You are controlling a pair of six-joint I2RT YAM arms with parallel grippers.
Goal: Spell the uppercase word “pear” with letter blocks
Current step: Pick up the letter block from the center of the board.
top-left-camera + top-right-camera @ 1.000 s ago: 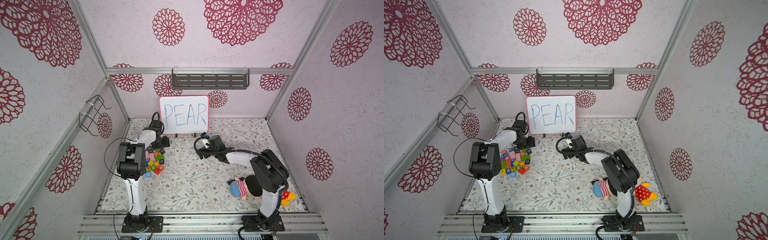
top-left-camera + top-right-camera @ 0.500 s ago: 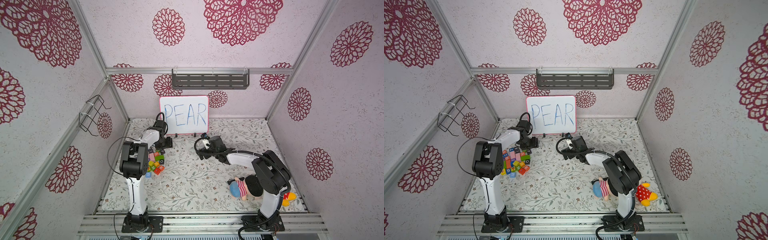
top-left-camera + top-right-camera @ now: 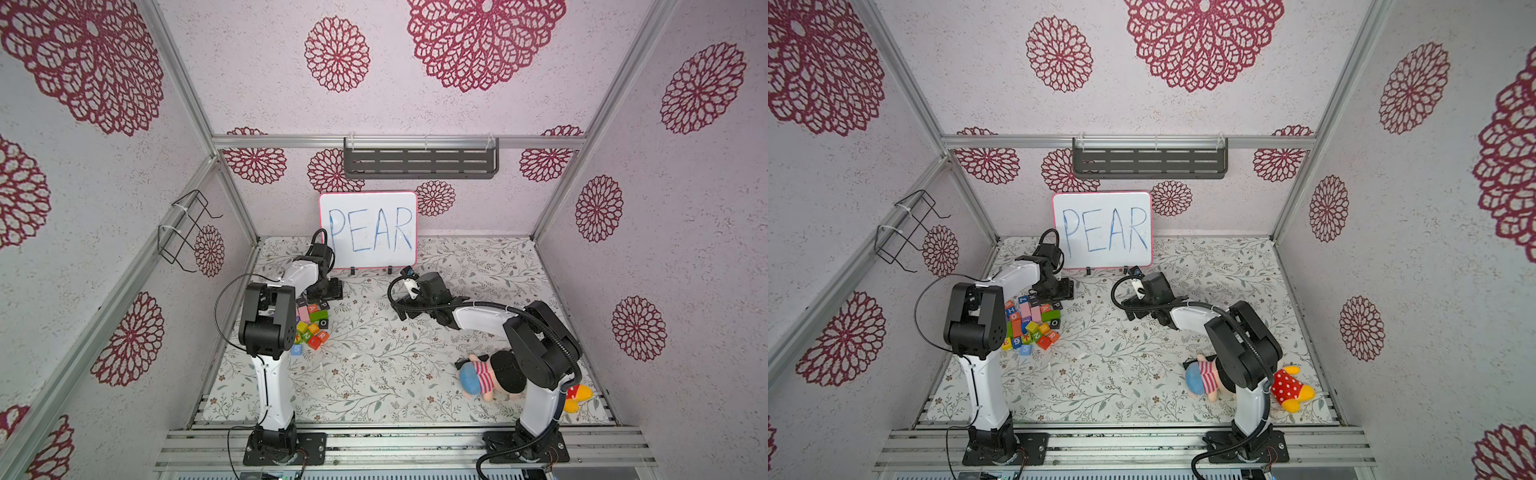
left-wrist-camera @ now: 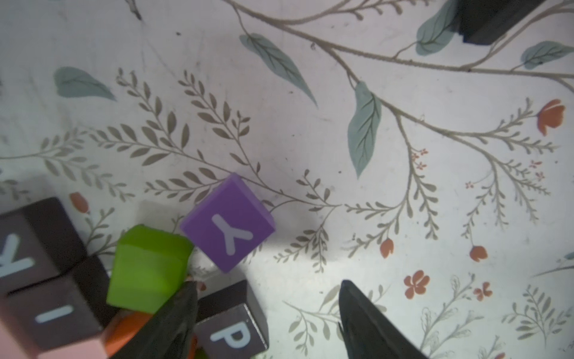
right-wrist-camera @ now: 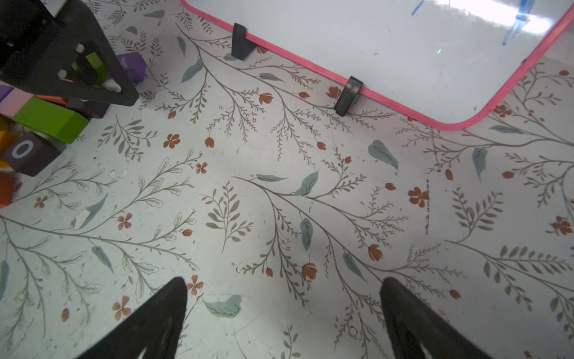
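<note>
So the left gripper [image 4: 267,282] is down at the edge of the letter blocks [image 3: 311,326] pile with its jaws apart. The P block [image 4: 231,335] (dark cube, pale P facing up) sits between its fingers, snug against one finger with a clear strip of mat before the other, so nothing's clamped yet. Going in here makes sense imo: P is on the outer fringe of the heap, so one finger gets bare floral mat [image 4: 403,202] to land on while the other has to squeeze into the crack next to the green block [image 4: 149,267]. That crowded side is what I'd worry about, since closing could shove the neighbours or twist the P. Just past the fingertips there's a purple Y block [image 4: 228,223], close but not between the jaws, so probably fine. The other three letters look to be in the pile, off to that crowded finger's side and back toward the wrist. In both top views they're too small for me to call each one. The right gripper [image 5: 284,279] is spread wide with nothing in it, hovering over open mat, and the whiteboard [image 3: 368,232] reading PEAR is just ahead of it. My guess is it's waiting there because that clear strip is where the word gets laid out.
</note>
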